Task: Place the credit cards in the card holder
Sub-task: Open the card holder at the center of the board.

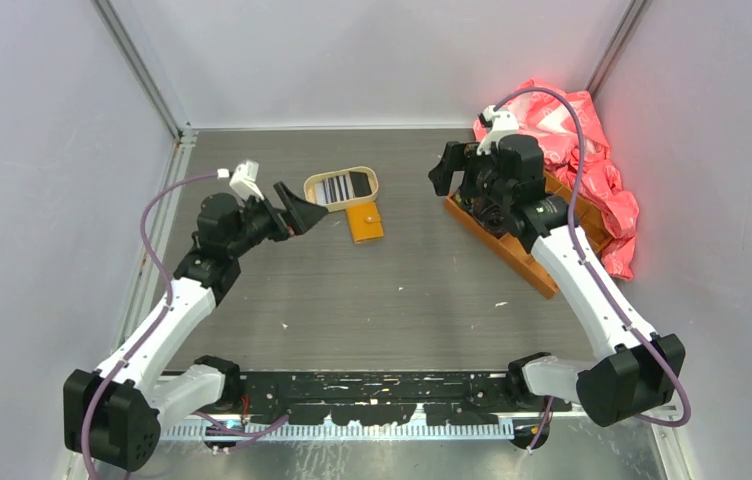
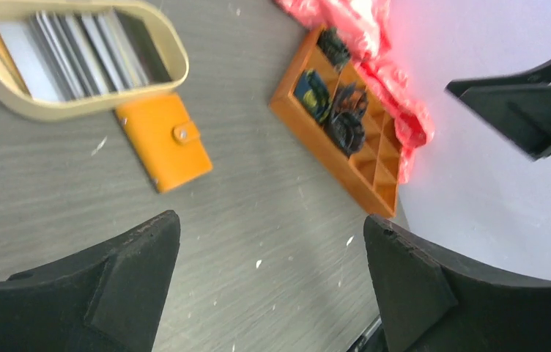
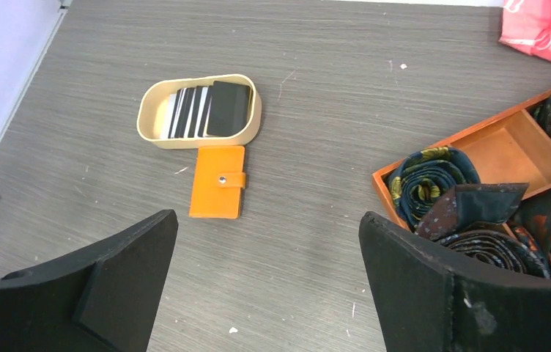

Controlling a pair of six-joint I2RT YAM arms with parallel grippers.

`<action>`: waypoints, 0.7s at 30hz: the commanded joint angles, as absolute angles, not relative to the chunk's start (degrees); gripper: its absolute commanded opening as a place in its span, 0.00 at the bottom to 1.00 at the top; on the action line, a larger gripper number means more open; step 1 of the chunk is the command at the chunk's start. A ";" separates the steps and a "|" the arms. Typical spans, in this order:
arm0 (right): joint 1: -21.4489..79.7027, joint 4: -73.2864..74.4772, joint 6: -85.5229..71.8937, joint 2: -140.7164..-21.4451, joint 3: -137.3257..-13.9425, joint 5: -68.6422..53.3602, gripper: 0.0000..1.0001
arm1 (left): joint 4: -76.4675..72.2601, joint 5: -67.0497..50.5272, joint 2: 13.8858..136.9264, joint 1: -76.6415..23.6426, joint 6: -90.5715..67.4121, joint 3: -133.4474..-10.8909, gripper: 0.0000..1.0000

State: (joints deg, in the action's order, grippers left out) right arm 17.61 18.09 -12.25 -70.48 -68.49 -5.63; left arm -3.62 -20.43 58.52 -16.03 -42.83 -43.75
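Striped, pale and black credit cards (image 3: 203, 111) overlap, partly hidden, in a smooth oval tan tray (image 3: 199, 141). At its 6 o'clock lies the closed orange leather-like card holder (image 3: 218, 182). The left gripper (image 2: 269, 242) and right gripper (image 3: 269, 235) gape, grasping nothing.

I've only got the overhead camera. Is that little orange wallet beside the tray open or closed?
Observer: Closed. The right wrist camera shows the wallet folded flat, its tab snapped over the front.
Operator: How do the cards lie in the tray?
Observer: Fanned and overlapping, the black one on top at one end.
Operator: What's in the orange box on the right?
Observer: Rolled neckties, tucked into its compartments.
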 commanded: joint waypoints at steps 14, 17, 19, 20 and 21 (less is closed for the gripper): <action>14.56 13.22 5.75 -71.73 -54.73 -41.66 1.00 | -29.73 -18.74 75.26 -22.84 -42.62 -28.18 0.81; 14.09 14.06 6.61 -72.92 -54.54 -41.65 0.99 | -35.62 -18.17 83.44 -22.86 -44.13 -29.30 0.77; 14.06 14.32 7.08 -73.49 -54.53 -41.85 0.99 | -39.27 -18.87 88.83 -22.84 -46.02 -30.86 0.72; 14.02 14.33 7.11 -73.79 -54.49 -42.10 0.99 | -40.81 -19.33 91.43 -22.85 -47.30 -31.71 0.70; 14.01 14.30 7.12 -73.99 -54.37 -42.28 0.99 | -41.36 -19.41 93.62 -22.85 -48.21 -32.80 0.67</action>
State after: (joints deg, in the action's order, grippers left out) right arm 14.28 16.73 4.75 -73.73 -54.02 -39.75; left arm -29.89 -20.03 87.35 -22.92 -44.95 -29.06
